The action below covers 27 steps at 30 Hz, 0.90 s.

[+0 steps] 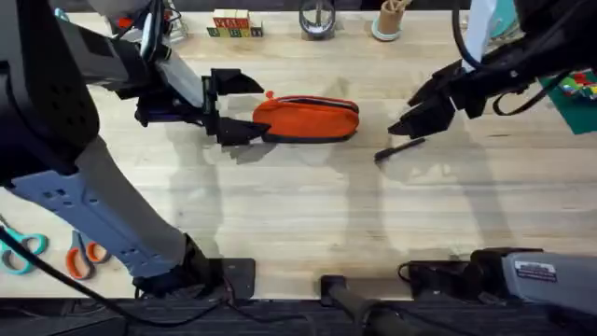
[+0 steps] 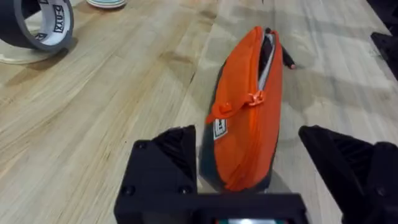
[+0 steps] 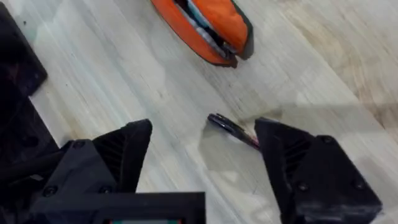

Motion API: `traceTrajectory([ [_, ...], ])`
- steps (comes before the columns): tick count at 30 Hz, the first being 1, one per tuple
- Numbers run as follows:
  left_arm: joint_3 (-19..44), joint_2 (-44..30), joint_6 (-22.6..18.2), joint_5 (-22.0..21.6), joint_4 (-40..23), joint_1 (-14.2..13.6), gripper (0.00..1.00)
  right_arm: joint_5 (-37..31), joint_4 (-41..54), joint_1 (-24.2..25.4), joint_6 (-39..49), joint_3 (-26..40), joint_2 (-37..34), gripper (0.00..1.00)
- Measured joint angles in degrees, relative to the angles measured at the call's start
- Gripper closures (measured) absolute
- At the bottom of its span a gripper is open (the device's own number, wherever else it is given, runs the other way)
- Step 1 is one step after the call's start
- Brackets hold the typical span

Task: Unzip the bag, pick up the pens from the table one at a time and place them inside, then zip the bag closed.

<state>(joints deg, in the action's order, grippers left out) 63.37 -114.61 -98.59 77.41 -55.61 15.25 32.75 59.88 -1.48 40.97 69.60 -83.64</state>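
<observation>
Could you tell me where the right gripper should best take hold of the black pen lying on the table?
Probably mid-barrel, from straight above. The black pen lies flat on the table, apart from the bag, so only its top is reachable. The open right gripper already hovers over it; turning the fingers to straddle the slim barrel crosswise should keep it from rolling.

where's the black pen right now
In the overhead view the slim black stick pen lies on the pale wood-grain table, right of the soft orange fabric pouch, just under the right gripper.
</observation>
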Motion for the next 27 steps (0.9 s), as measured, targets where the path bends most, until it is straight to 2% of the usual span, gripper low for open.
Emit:
traceTrajectory([
  [14,0.13,0.0,-0.04,-0.1,-0.87,0.0,0.008,-0.02,-0.02,0.0,0.0,0.0,0.01,0.006],
  [18,1.77,0.0,-0.03,-2.04,-3.75,0.0,0.008,-0.02,-0.27,0.0,0.0,0.0,0.0,0.006],
  [27,12.14,0.0,0.0,-9.28,-16.37,0.0,0.006,-0.02,-0.28,0.0,0.0,0.0,-0.01,0.006],
])
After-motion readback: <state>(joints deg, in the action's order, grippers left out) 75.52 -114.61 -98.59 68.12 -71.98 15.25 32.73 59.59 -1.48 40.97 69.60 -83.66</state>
